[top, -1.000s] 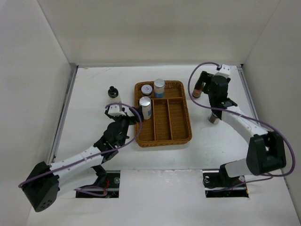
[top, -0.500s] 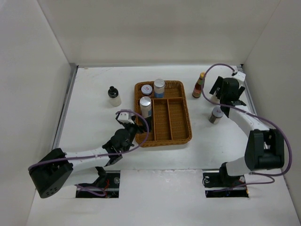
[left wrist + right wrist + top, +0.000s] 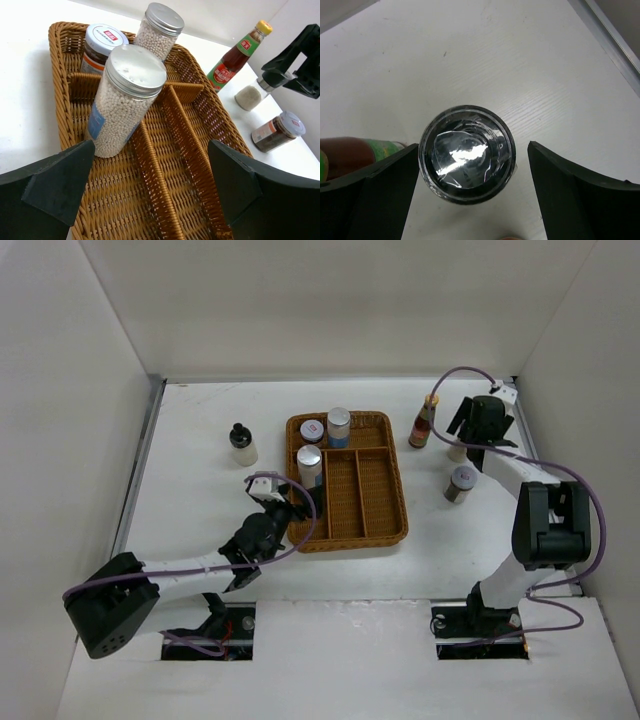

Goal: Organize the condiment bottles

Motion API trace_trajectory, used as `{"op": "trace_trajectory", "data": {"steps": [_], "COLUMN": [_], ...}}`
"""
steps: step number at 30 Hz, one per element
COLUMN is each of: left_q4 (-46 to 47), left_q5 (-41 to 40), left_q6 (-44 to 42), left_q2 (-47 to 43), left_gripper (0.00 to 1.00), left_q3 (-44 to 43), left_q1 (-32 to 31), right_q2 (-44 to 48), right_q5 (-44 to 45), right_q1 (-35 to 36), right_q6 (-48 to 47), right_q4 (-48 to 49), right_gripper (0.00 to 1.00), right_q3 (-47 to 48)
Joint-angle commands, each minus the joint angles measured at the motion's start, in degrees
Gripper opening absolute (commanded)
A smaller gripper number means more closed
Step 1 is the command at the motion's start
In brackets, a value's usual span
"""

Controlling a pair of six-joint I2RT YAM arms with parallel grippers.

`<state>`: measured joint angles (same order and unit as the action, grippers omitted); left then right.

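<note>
Shaker right of tray, off its far end, sauce bottle between. I hold right gripper straight above, jaws wide, flanking it, no contact. Judge it light, rigid, smooth-walled, likely slippery; I'd pinch mid-body, squarely. Left gripper also wide, empty, at tray's near-left. Three jars upright in tray's far-left.

- Rectangular brown wicker divided tray: golden-brown basket weave all over.
- Near clear jar of white beads: silver lid, pale blue label patch.
- Far clear jar of white beads: silver lid.
- Squat dark-filled jar: white lid, red mark.
- Slim red sauce bottle, tray's two o'clock: yellow cap, green-and-red label.
- Brown-filled shaker jar: grey lid.
- Small pale bottle, tray's ten o'clock: black cap.
- Dark-rimmed jar: crinkled silver top.
- Table: white.
</note>
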<state>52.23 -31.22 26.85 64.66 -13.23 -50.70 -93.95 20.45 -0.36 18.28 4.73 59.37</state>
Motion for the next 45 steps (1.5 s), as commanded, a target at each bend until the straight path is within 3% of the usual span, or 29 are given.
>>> {"op": "trace_trajectory", "data": {"steps": [1,5,6,13,19,23,27,35,45], "left_q4": [3.8,3.8,3.8,4.0,4.0,3.2,-0.4,-2.4,-1.9], "left_q5": [-0.1,-0.1,-0.1,-0.1,-0.5,-3.0,-6.9,-7.3,-7.4], "left_q6": [0.3,0.2,0.2,0.4,0.4,0.3,0.4,0.7,0.7], "left_q2": [-1.4,-1.4,-1.3,-1.1,-2.6,-4.4,-7.8,-8.9,-6.5], "left_gripper": [1.00,1.00,1.00,1.00,1.00,1.00,1.00,1.00,1.00], "left_q3": [0.6,0.7,0.7,0.7,1.1,1.8,2.7,2.6,2.2], "left_q1": [0.6,0.6,0.6,0.6,1.0,2.0,4.2,5.7,6.0], "right_q2": [-1.0,0.9,3.2,23.7,32.5,28.1,17.5,-2.2,-11.5], "right_q5": [-0.7,0.9,2.7,12.4,11.9,8.4,5.9,-0.1,0.6], "right_q1": [-0.4,-0.4,-0.2,1.5,11.1,20.2,26.8,28.0,28.4], "right_q6": [-0.4,0.3,0.5,-2.0,-5.7,-5.9,-5.5,-3.1,-2.4], "right_q4": [4.1,4.6,5.9,7.1,3.9,3.8,6.2,10.6,13.4], "right_gripper": [0.83,0.52,0.50,0.51,0.52,0.52,0.53,0.53,0.56], "right_q3": [3.6,3.3,1.8,-5.7,-0.2,5.3,10.6,19.3,19.1]}}
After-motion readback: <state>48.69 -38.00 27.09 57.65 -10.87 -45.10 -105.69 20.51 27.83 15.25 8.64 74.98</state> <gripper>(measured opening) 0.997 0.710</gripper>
